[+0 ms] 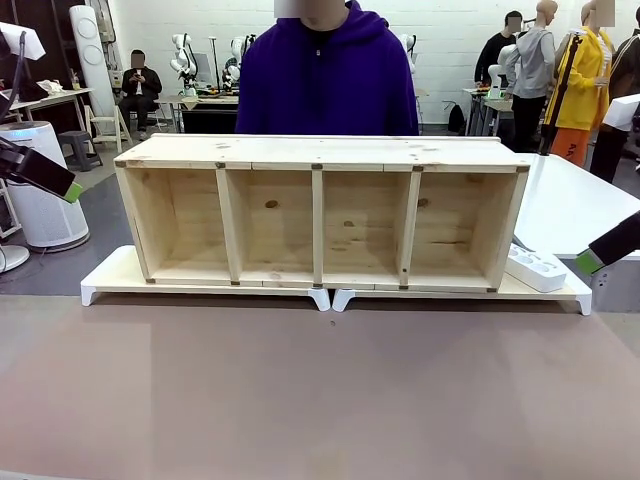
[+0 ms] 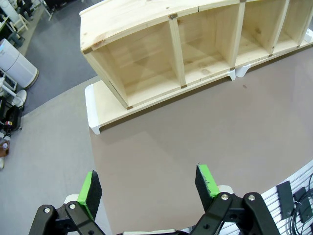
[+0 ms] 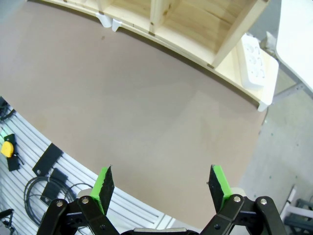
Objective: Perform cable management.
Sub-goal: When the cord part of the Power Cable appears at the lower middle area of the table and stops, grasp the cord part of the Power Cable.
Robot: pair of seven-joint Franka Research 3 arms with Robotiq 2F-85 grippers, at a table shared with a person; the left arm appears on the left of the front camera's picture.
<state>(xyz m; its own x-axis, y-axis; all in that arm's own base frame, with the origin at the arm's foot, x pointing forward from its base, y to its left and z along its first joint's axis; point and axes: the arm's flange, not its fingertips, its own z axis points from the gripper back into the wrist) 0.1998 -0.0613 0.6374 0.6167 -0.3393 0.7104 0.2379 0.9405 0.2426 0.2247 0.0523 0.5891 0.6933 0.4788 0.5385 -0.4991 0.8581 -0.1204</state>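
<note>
Left tool (image 2: 148, 184) and right tool (image 3: 161, 181) — jaws wide — facing brown table (image 2: 195, 147).

Dead centre, the pale honey-toned four-bay pine shelf box (image 1: 320, 215): light straw grain, with small dark brown knots dotted over its back panels and top. Under it are flat pale wooden riser boards with white plastic feet. At the box's end sits a white rectangular power strip (image 1: 536, 268) — white on white. The wide tabletop (image 1: 320, 400) is an even, matte brownish-mauve. Behind it, a person's solid deep purple hoodie (image 1: 325, 80). The left gripper (image 2: 148, 185) is black with bright green pads (image 2: 90, 188) — the right gripper (image 3: 161, 181) matches it, black and green. The floor (image 2: 49, 98) is mid-grey.
</note>
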